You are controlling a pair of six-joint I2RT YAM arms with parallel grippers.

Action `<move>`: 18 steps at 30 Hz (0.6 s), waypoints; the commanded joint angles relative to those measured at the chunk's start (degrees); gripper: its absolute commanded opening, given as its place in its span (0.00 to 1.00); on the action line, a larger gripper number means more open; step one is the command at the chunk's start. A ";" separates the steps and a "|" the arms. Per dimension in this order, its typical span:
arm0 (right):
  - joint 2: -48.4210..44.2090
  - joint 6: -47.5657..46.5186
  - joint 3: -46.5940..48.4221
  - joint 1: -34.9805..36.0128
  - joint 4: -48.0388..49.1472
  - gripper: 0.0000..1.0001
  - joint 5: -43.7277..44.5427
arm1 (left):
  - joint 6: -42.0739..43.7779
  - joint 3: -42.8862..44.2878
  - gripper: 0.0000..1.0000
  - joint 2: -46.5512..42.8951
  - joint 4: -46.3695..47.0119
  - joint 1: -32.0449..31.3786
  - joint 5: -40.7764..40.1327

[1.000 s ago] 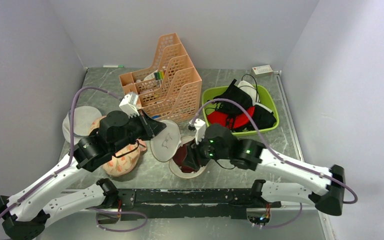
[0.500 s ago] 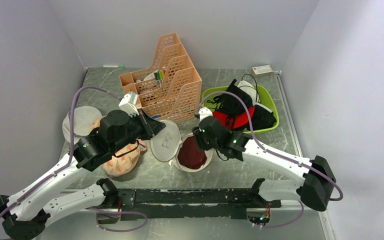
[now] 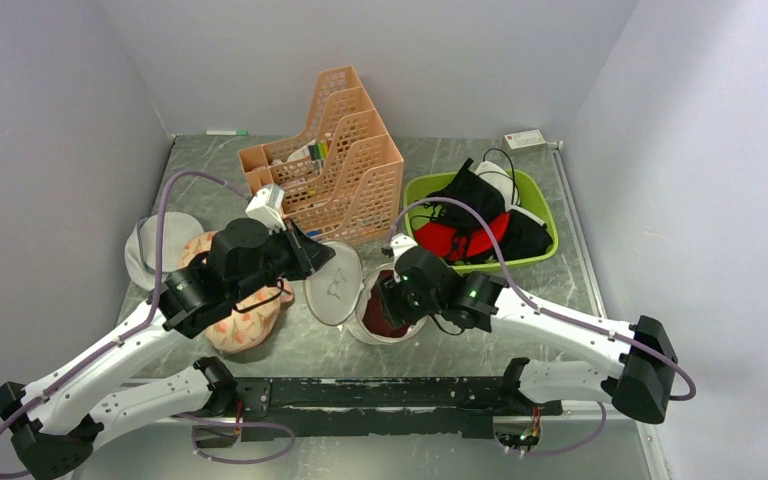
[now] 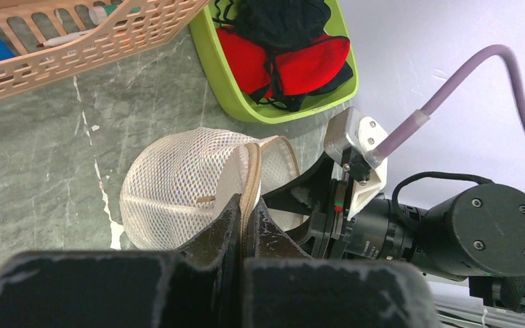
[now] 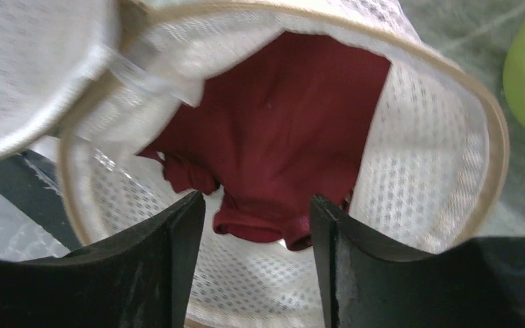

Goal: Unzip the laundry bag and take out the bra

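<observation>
The white mesh laundry bag (image 3: 332, 285) lies unzipped at the frame's centre, one round beige face swung open leftward. The dark maroon bra (image 5: 287, 130) sits crumpled inside.

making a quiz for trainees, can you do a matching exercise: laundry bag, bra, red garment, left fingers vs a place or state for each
1 laundry bag
2 bra
3 red garment
4 left fingers

a in the green tub
b shut on the bag's rim
c unzipped, mouth open
d inside the mesh bag

Pairs: 1-c, 2-d, 3-a, 4-b
</observation>
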 commanded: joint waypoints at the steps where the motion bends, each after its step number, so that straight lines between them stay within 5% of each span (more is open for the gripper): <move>1: -2.00 4.48 -2.20 -0.14 -3.51 0.62 1.93 | 1.05 -1.18 0.07 -0.98 3.27 0.38 1.22; 6: -1.13 5.73 -5.01 -0.08 -0.83 0.68 4.26 | 0.53 -2.09 0.07 -0.72 3.85 0.42 2.31; 18: 5.29 6.49 -7.70 0.01 8.59 0.36 7.47 | -0.28 -3.90 0.07 -1.17 5.01 0.40 4.26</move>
